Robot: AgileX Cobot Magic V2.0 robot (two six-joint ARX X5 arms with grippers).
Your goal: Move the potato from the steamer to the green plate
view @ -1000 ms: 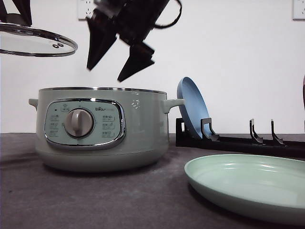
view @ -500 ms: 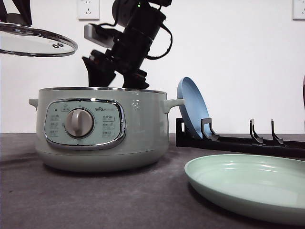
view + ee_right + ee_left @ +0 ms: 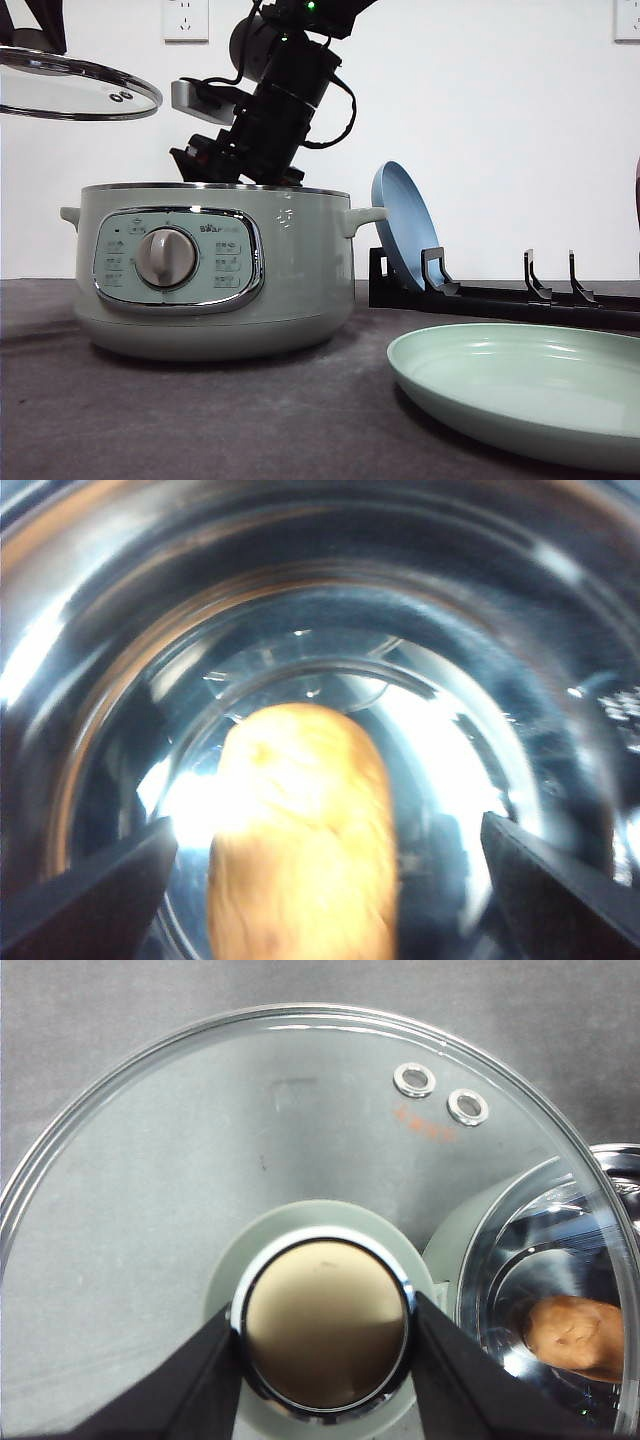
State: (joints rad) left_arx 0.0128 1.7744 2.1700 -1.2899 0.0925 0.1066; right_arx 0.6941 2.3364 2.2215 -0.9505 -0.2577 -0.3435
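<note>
The pale green steamer (image 3: 210, 270) stands lidless on the table at the left. Inside its shiny bowl (image 3: 470, 610) lies the orange-brown potato (image 3: 300, 830), which also shows through the glass in the left wrist view (image 3: 575, 1332). My right arm (image 3: 270, 110) reaches down into the pot, its fingers hidden behind the rim. My right gripper (image 3: 328, 825) is open, one finger on each side of the potato, with gaps to it. My left gripper (image 3: 325, 1320) is shut on the knob of the glass lid (image 3: 75, 85), held high at the left. The green plate (image 3: 520, 390) lies at the front right.
A blue plate (image 3: 400, 225) leans upright in a black rack (image 3: 510, 295) behind the green plate, right of the steamer's side handle (image 3: 365, 215). Dark table surface (image 3: 200, 420) lies in front of the pot.
My right arm has come down from above the steamer until its fingers dropped below the rim into the pot. The lid in my left gripper has stayed put.
</note>
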